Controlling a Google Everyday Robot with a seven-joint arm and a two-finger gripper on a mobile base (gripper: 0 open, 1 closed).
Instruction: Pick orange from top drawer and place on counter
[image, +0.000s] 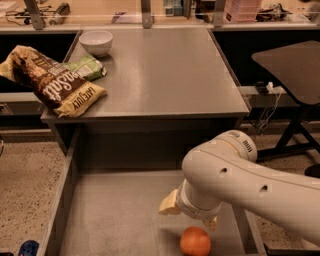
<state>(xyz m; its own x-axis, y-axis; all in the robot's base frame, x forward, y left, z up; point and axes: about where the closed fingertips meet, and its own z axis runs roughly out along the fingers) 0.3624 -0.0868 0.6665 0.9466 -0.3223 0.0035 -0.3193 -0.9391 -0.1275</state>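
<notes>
Low inside the top drawer (115, 220), the gripper (191, 215) is held just above the orange (195, 241), its jaws spread apart and holding nothing. The orange is seen resting on the drawer floor, right of centre, below the counter (160, 70).

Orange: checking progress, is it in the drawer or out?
In: the orange rests on the drawer floor, between its walls, gripper just above.

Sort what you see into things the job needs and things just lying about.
Job: orange, top drawer, counter, end effector hovering just above the orange in the drawer.
Lying about: white bowl, brown snack bag, green packet, dark side table.
</notes>
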